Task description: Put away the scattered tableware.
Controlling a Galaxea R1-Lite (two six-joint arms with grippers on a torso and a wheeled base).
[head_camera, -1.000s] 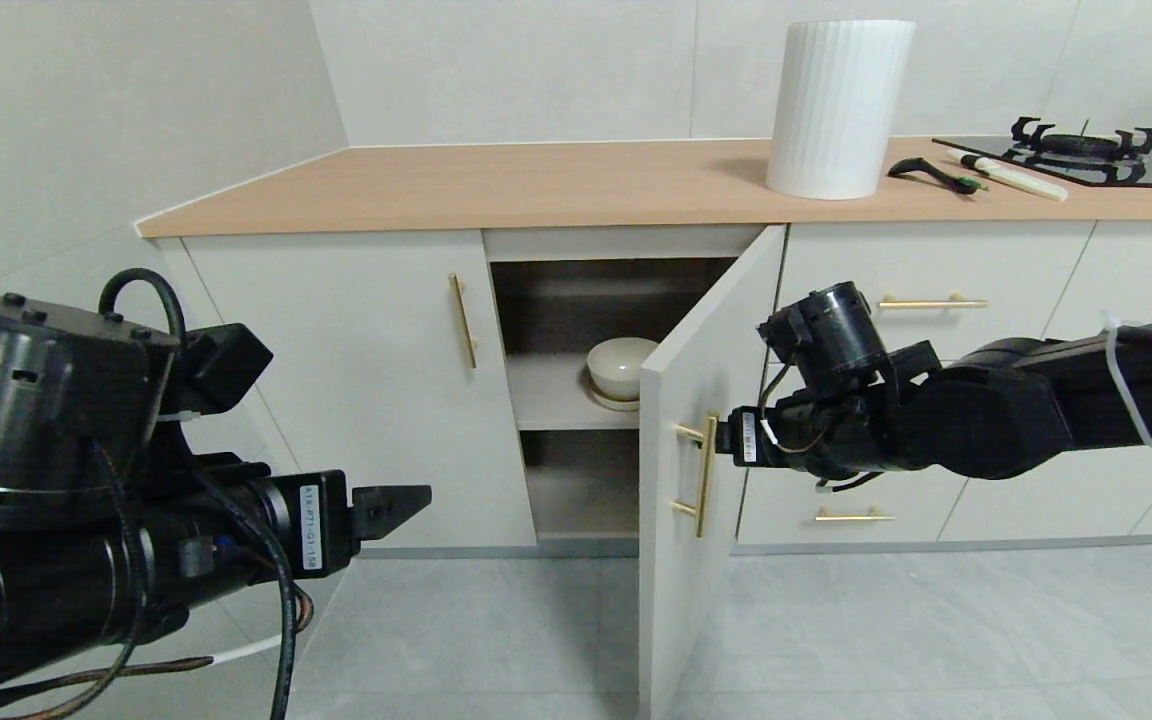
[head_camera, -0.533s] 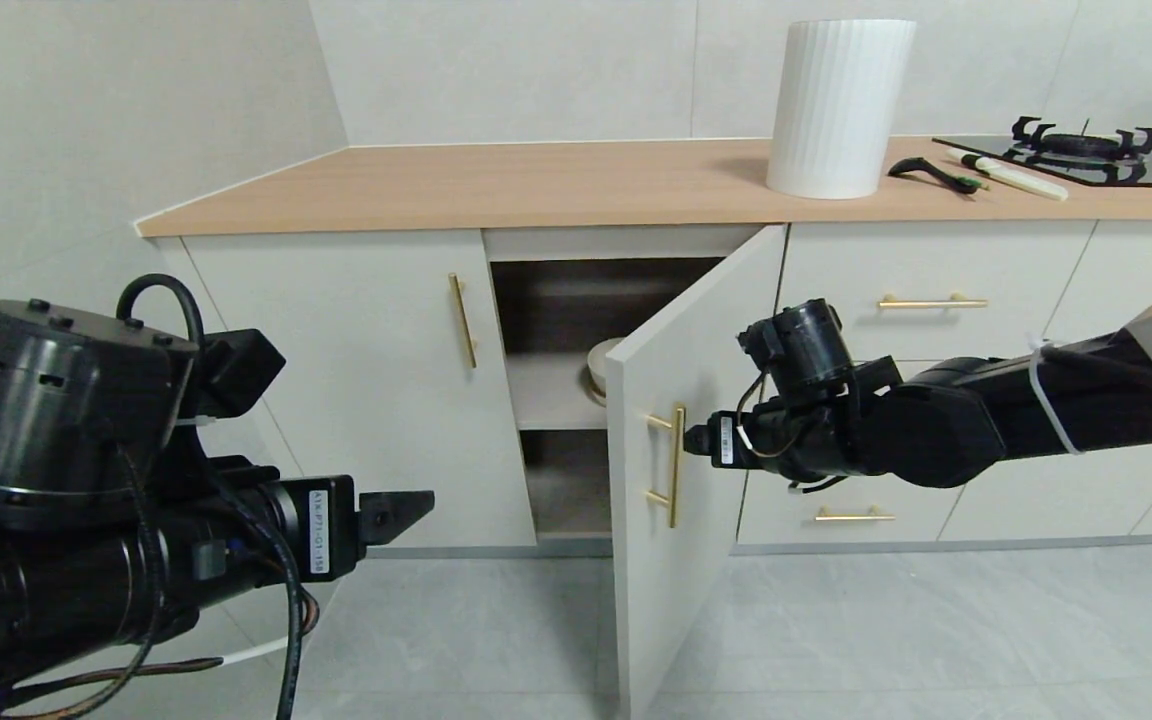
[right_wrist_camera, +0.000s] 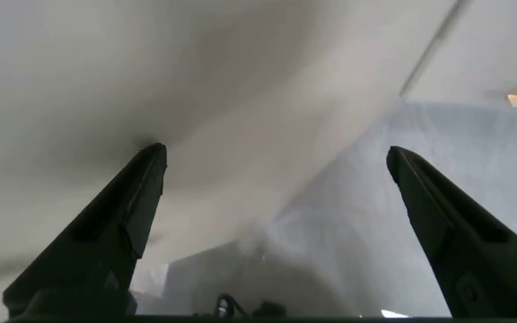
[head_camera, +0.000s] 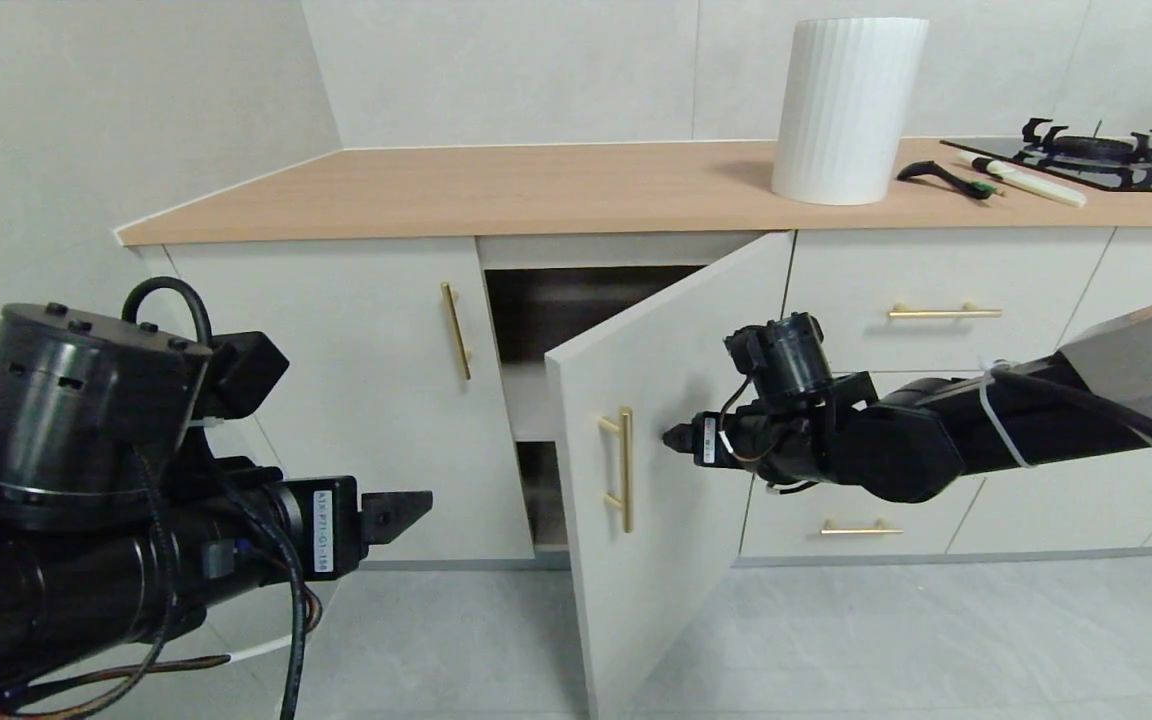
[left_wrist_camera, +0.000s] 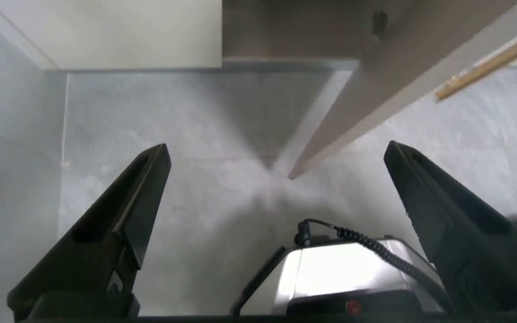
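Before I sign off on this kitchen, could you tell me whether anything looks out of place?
The cabinet door stands half open, the right gripper close to its face. Two utensils lie loose on the countertop.

Grey tiled walls (head_camera: 136, 100), grey tile floor (head_camera: 886, 640), wooden countertop (head_camera: 536, 185), cream cabinets (head_camera: 336, 400)
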